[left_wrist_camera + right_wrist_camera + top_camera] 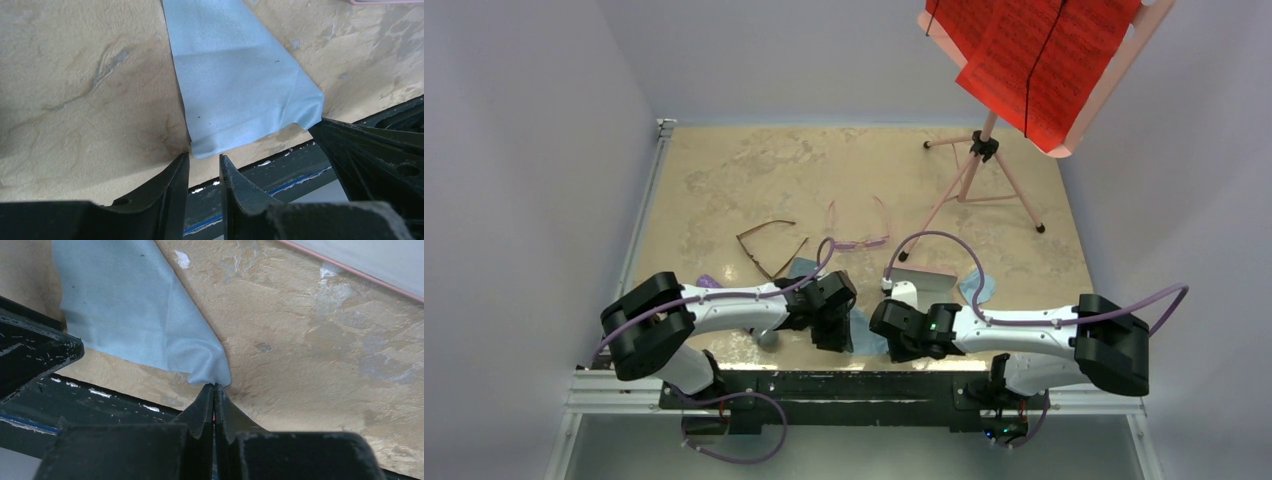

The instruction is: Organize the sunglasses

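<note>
**Two arms working a cloth at the near edge of the mottled tan surface [724, 170].** Reading from the left, we are finding the dark brown thin-framed sunglasses [769, 245] lying on the surface, apart from both arms and beyond the left wrist. The left fingers [182, 175] are standing slightly apart. One near corner of the folded light blue cloth [235, 85] is lying just ahead of their gap and is not yet between them. The translucent pink-purple sunglasses [860, 230] are lying farther back, near the middle, with nothing touching them. The right fingers [202, 412] are pressing together on the cloth's other near corner, which is bunching at their tips. Farther right we are seeing what we are taking to be an open pale case with a pink rim [924, 285]. Beyond it a pink tripod music stand [980, 147] is carrying red sheets.

We are judging the step in hand to be spreading or folding the cloth, before either pair is handled. To do it well, we are advising that the left fingers advance low until the corner sits fully between them, and only then close, since a grasp on the very edge is likely to slip. Both arms should then be rising together and evenly. That means holding the fabric taut without tugging it out of the right-hand pinch, and keeping it clear of the two pairs behind.
</note>
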